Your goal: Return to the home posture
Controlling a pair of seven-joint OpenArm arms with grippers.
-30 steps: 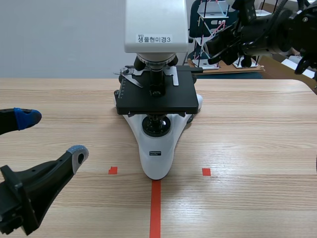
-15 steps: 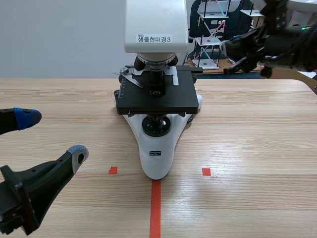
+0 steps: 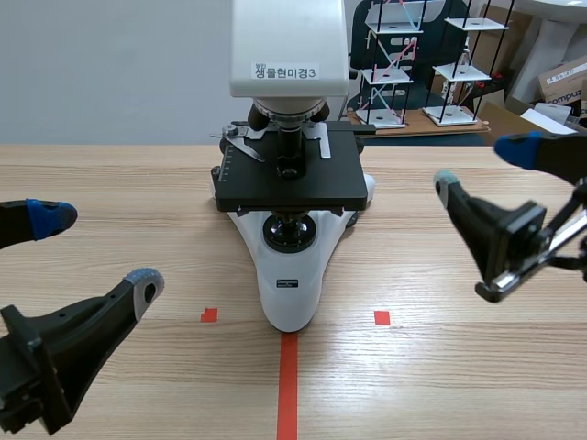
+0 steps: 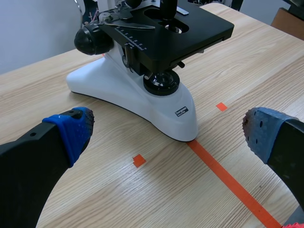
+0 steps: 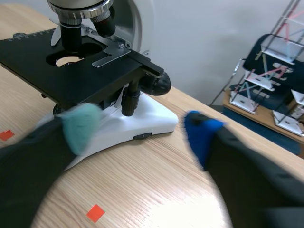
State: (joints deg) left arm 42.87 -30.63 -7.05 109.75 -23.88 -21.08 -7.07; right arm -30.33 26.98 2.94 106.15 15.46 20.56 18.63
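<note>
A white and black microscope [image 3: 292,183] stands at the middle of the wooden table [image 3: 440,367], on the end of the orange-red tape line. My left gripper [image 3: 92,252] hovers low at the near left, open, with nothing between its fingers; in the left wrist view the left gripper [image 4: 166,137] frames the microscope [image 4: 152,71] ahead. My right gripper [image 3: 486,165] hangs open over the table's right side, beside the microscope. In the right wrist view the right gripper [image 5: 142,126] holds nothing, and the microscope's stage [image 5: 71,66] lies ahead of it.
Wire racks with white shelves [image 3: 417,69] and cardboard boxes [image 3: 564,78] stand beyond the table's far edge at the right. Bare wood shows on both sides of the microscope.
The right arm has come back from the far right to over the table's right side, and its gripper has opened. The left arm has not moved.
</note>
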